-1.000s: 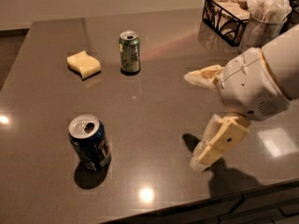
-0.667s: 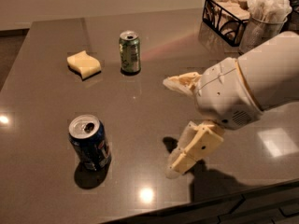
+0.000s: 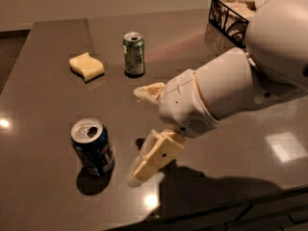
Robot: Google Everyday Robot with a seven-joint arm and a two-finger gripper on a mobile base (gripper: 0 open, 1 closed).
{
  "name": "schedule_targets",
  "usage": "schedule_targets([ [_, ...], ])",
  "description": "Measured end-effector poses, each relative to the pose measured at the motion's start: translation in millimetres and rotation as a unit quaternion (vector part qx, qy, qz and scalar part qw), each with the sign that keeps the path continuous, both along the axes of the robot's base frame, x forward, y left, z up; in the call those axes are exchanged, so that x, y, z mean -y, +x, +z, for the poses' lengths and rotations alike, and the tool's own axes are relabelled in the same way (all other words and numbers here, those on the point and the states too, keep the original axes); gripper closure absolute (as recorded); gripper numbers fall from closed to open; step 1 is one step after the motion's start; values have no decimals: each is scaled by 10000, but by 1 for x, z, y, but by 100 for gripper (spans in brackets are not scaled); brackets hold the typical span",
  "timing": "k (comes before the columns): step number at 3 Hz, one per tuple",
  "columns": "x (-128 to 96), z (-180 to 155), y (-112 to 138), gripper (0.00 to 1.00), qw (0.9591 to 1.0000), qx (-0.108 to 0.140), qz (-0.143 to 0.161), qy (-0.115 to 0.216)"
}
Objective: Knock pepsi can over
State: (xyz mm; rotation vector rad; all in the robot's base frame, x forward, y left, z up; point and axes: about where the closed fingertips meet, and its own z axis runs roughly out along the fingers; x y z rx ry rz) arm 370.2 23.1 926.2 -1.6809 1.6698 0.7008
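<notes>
The pepsi can (image 3: 93, 147) stands upright at near left, the gripper (image 3: 139, 131) spread wide just right of it, so the knock is not yet made

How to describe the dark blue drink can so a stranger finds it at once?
On the glossy dark grey table, look at the near left part, just left of the open cream two-finger gripper. The dark blue aluminium pepsi can stands there upright, silver top opened. The only other can, green, stands farther back beside a yellow sponge.
</notes>
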Motion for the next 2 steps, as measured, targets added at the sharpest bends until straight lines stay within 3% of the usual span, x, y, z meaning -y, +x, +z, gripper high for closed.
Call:
schedule_targets([
  [2,-49,-14,6,0,10000,-9,58,-44],
])
